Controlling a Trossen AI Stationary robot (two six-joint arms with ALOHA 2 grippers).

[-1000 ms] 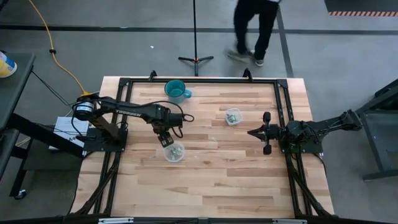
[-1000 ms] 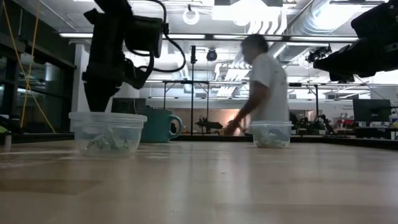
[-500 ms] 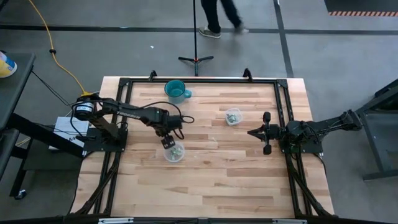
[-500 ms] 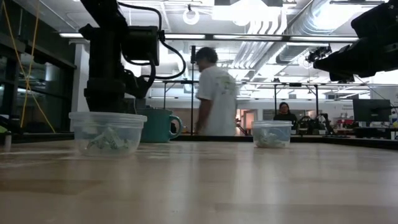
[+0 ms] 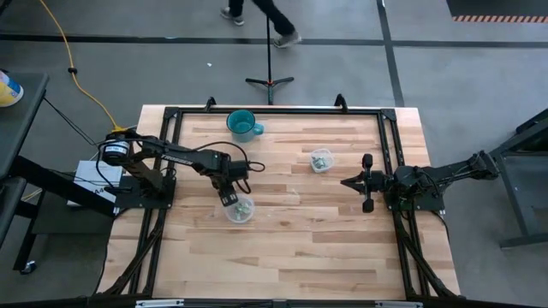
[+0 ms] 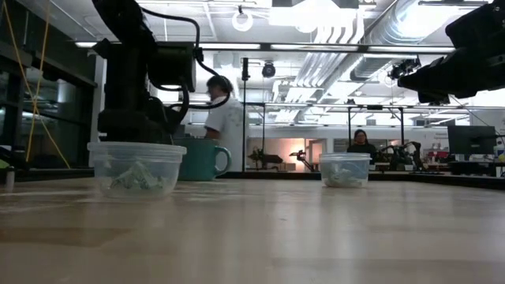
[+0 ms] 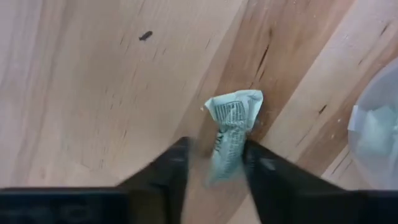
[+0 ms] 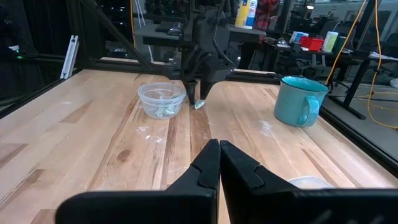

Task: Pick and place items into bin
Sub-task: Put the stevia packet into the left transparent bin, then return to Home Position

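Your left gripper (image 7: 214, 163) straddles a crumpled item (image 7: 231, 127) lying on the table (image 7: 81, 93) just beside the bin (image 7: 376, 134), fingers not yet clamped. Close squarely, then lift clear of its rim. Right gripper (image 8: 219, 163) waits clenched.

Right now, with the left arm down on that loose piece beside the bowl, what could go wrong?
The left gripper has its fingers either side of a crumpled item lying on the table, about to grip only its lower end, so it could slip out on lifting. The clear bowl sits close by; a careless swing might knock it.
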